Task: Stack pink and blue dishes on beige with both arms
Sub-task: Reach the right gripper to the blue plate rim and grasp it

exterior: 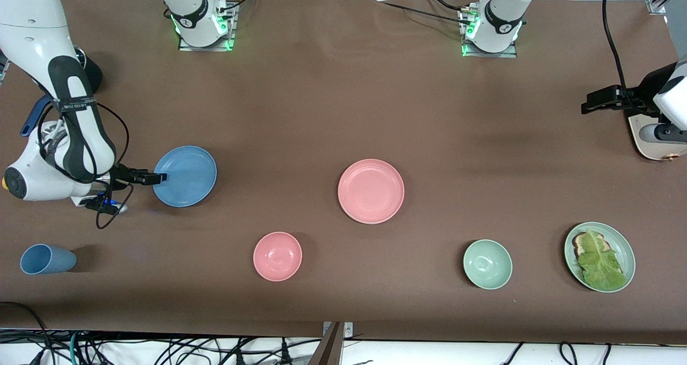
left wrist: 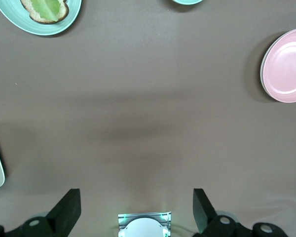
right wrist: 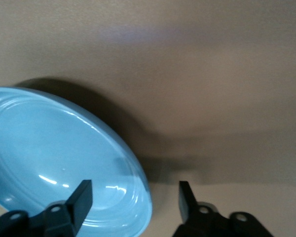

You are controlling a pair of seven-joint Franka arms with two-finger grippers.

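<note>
The blue plate (exterior: 185, 176) lies toward the right arm's end of the table. My right gripper (exterior: 160, 179) is at its rim, open; in the right wrist view (right wrist: 135, 190) one finger is over the blue plate (right wrist: 54, 158) and the other outside its edge. The pink plate (exterior: 371, 191) sits mid-table on the beige plate, of which only a thin pale rim (exterior: 370, 223) shows. My left gripper (exterior: 586, 108) hangs open and empty over the table's left-arm end (left wrist: 135, 195); the pink plate (left wrist: 286, 66) shows in its view.
A blue cup (exterior: 47, 259) stands upright near the front edge. Along the same row stand a pink bowl (exterior: 277, 256), a green bowl (exterior: 487, 264) and a green plate (exterior: 622, 247) with lettuce. A cream appliance (exterior: 652, 139) sits under the left arm.
</note>
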